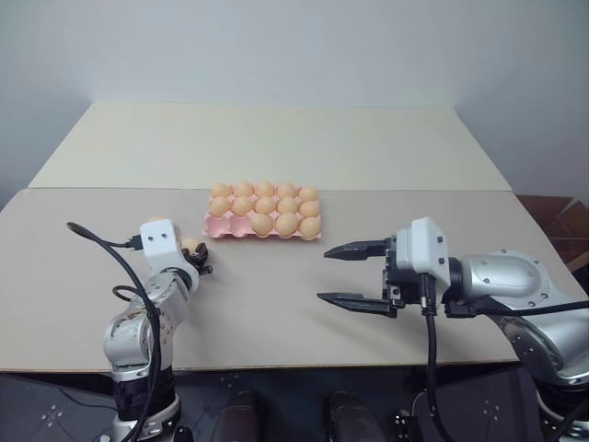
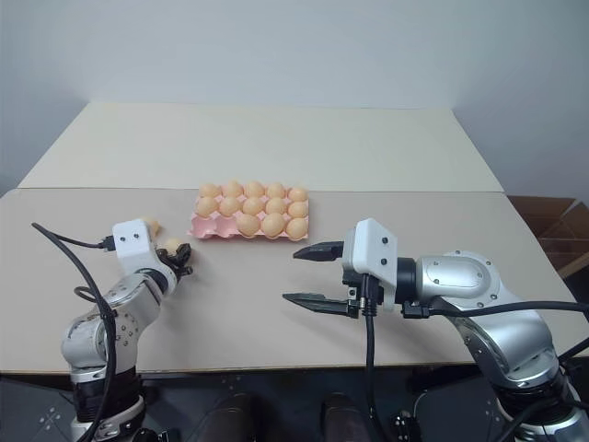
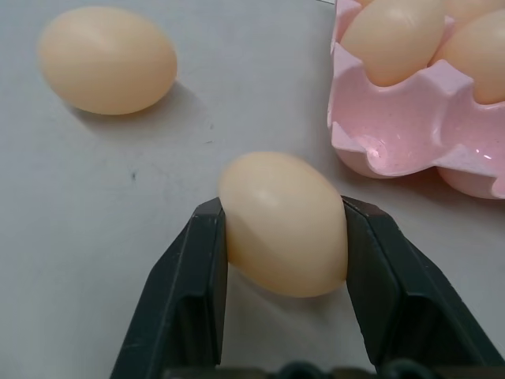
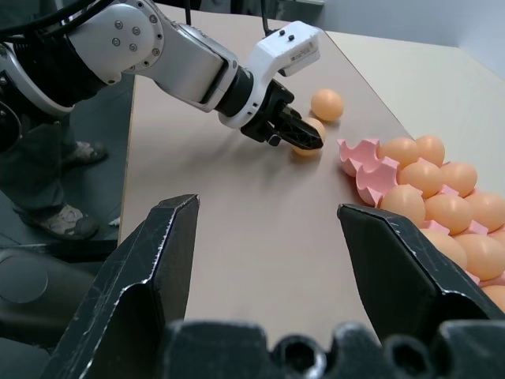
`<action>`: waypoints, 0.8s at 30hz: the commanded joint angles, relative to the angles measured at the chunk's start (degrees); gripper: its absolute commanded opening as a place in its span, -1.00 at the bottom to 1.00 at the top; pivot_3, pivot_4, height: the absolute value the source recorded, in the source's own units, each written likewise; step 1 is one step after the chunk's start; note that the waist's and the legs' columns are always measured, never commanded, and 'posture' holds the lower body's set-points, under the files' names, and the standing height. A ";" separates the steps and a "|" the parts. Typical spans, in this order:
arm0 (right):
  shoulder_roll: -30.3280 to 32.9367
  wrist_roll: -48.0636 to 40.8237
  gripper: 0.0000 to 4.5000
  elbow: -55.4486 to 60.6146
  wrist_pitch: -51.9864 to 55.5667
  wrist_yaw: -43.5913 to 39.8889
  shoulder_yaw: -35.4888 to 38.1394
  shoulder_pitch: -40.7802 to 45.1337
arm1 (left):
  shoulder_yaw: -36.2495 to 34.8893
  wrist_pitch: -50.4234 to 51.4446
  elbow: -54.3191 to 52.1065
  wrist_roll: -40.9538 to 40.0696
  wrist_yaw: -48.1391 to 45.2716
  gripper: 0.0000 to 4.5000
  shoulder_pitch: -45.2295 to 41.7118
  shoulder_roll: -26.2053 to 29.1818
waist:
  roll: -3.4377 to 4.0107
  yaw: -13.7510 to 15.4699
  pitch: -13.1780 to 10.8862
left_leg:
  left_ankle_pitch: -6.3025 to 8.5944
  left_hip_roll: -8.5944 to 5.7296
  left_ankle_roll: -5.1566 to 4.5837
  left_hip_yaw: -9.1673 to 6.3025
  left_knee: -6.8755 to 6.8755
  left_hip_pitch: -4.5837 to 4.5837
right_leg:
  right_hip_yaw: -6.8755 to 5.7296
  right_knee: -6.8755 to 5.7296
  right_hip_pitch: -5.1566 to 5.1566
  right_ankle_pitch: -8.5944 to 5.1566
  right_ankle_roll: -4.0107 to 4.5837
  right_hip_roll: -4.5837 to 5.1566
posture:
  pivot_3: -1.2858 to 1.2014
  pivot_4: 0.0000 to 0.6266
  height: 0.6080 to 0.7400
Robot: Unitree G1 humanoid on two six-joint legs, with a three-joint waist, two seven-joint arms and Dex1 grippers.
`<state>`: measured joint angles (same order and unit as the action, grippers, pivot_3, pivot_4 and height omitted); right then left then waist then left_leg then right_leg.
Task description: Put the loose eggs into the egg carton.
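Pink egg carton (image 1: 224, 226) nearly full; left gripper (image 3: 284, 237) jaws clamp loose egg (image 3: 284, 223); right gripper (image 1: 339, 273) jaws spread, empty.

— What sort of place is this?
— A bare test room or lab, I'd say: a plain beige table (image 1: 276, 304) set against blank pale walls (image 1: 294, 46).
— Anything else?
— A person's legs and sneakered feet (image 4: 55, 213) beside the table's edge, and a cardboard box (image 1: 557, 221) past its right edge.
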<state>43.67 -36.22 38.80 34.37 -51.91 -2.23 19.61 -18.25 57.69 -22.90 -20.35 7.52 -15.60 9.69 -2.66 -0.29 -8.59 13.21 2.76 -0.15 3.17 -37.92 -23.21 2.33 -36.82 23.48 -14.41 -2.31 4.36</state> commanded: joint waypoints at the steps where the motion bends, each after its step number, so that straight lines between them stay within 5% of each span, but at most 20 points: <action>1: -0.13 -0.36 0.51 0.79 -0.97 0.20 0.83 0.76 | -0.55 -0.79 -2.13 -0.17 -1.98 -0.26 -0.09 1.74 | 0.00 0.00 0.00 | 0.00 0.00 0.00 0.00 0.00 0.00 | 0.00 0.00 0.00 0.00 0.00 0.00 | 0.03 -0.52 1.00; 12: 1.21 -3.05 0.51 2.32 0.62 1.87 4.72 -0.85 | -2.38 -5.96 -13.81 -11.45 -20.58 -0.32 3.58 10.69 | 0.00 -0.10 0.00 | 0.00 0.04 0.00 0.03 0.00 -0.01 | -0.02 0.02 0.00 0.00 0.01 0.02 | 0.03 -0.52 1.00; 24: 1.57 -3.90 0.51 2.89 1.59 3.26 5.07 -0.24 | 11.12 -10.47 5.80 -1.21 -14.82 -0.33 -9.93 5.98 | -0.01 0.43 -0.01 | 0.00 -0.02 -0.01 -0.02 0.00 0.00 | -0.06 0.17 -0.14 0.01 -0.04 -0.01 | 0.03 -0.52 1.00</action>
<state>44.55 -38.63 39.69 35.66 -49.23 1.04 18.82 -8.18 49.26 -17.67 -23.50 -8.17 -24.29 15.57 -2.67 0.14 -8.59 13.22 2.74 -0.16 3.14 -37.92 -23.20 2.26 -36.67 23.34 -14.40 -2.34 4.35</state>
